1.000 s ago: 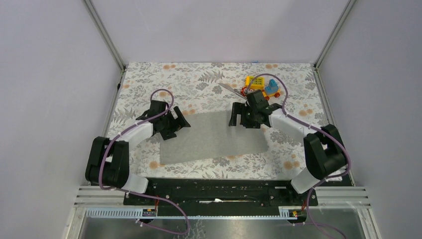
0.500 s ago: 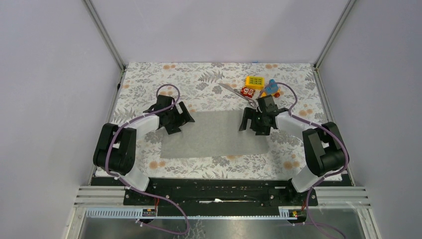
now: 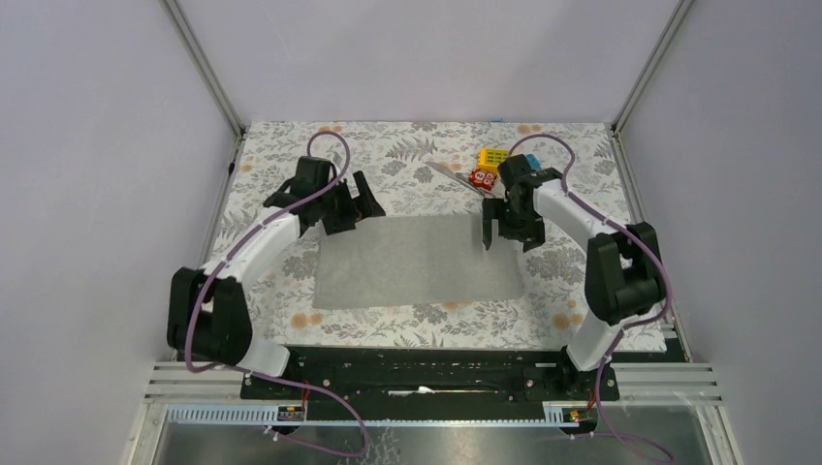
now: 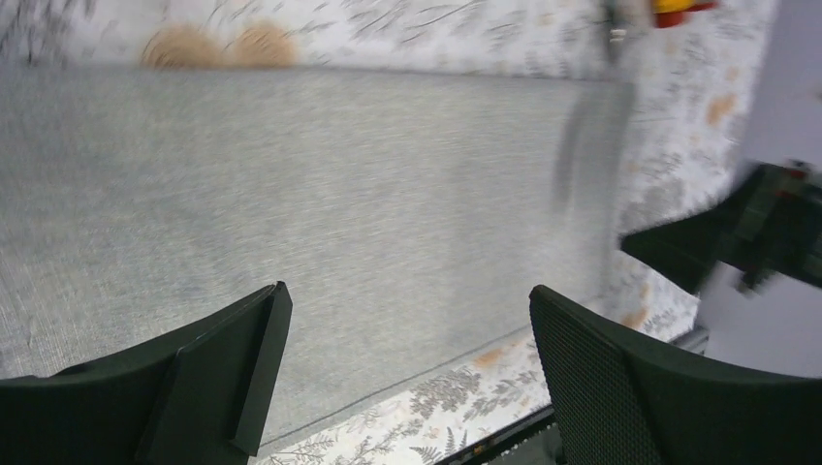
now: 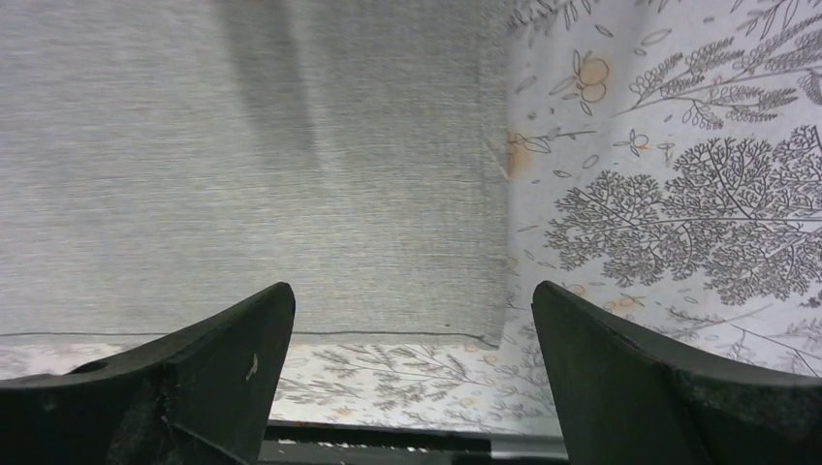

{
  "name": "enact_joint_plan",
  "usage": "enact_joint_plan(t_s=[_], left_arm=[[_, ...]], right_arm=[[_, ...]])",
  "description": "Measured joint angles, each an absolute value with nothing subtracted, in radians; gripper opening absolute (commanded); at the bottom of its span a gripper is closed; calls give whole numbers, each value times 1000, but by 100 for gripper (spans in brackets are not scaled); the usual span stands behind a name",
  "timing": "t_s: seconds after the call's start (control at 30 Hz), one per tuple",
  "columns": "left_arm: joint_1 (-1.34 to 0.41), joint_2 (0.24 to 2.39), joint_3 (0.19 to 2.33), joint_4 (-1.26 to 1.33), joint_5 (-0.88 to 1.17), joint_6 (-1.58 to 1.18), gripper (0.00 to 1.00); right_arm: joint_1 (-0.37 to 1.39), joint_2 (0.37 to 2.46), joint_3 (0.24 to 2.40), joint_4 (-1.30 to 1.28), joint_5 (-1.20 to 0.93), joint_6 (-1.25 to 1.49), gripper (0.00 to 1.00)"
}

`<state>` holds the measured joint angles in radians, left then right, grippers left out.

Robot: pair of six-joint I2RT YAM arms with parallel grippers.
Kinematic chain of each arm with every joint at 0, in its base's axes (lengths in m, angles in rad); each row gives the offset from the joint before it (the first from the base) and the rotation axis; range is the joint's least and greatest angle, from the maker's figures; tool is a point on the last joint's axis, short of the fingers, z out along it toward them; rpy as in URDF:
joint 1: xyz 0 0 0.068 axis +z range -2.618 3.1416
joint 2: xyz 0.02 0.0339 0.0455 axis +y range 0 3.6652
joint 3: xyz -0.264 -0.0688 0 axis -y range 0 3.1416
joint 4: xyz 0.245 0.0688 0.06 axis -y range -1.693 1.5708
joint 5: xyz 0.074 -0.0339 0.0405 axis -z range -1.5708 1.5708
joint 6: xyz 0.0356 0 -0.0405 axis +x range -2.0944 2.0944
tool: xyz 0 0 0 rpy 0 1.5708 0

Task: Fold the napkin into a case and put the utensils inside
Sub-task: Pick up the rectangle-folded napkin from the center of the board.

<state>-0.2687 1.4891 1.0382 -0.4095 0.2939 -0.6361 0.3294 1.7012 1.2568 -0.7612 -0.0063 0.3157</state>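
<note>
In the top view, the left gripper (image 3: 361, 201) hangs at the upper left corner of the napkin (image 3: 417, 260). Its jaws are spread wide with only cloth beneath them, as the left wrist view shows. The grey napkin lies flat mid-frame on the floral tablecloth (image 3: 281, 145). Above its upper right corner, a slim silver piece of the utensils (image 3: 454, 172) lies beside the toy blocks (image 3: 496, 158). The right gripper (image 3: 506, 235) hovers over the napkin's right edge, its jaws likewise parted and empty.

Table (image 3: 572, 291) covered by white floral-printed tablecloth (image 3: 388, 155). Centre: plain grey rectangular cloth napkin (image 3: 417, 262), lying flat. Upper right: slim silver metal utensils (image 3: 454, 174), beside yellow and red plastic toy blocks (image 3: 492, 158).
</note>
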Motion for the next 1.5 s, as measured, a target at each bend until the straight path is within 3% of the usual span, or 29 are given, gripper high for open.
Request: enact_joint_plan(t_s=[0.33, 0.6, 0.73, 0.97, 1.27, 1.43, 1.5], left_arm=[[-270, 1340, 1174, -516, 366, -449, 99], [-270, 1306, 1157, -536, 343, -379, 99], [-270, 1298, 1129, -532, 334, -362, 99], [-270, 1298, 1104, -527, 336, -356, 99], [-257, 1298, 1102, -520, 347, -355, 99], [-243, 1298, 1097, -513, 334, -355, 99], [-231, 1298, 1096, -511, 335, -355, 99]], right_arm=[[264, 1847, 1328, -890, -10, 261, 93], [262, 1917, 1344, -851, -20, 265, 83], [264, 1938, 1344, -822, -20, 278, 72], [275, 1983, 1348, -792, -17, 299, 69], [281, 1930, 1269, -720, 27, 316, 32], [315, 1926, 1262, -701, 49, 308, 2], [330, 1922, 1258, -694, 71, 303, 0]])
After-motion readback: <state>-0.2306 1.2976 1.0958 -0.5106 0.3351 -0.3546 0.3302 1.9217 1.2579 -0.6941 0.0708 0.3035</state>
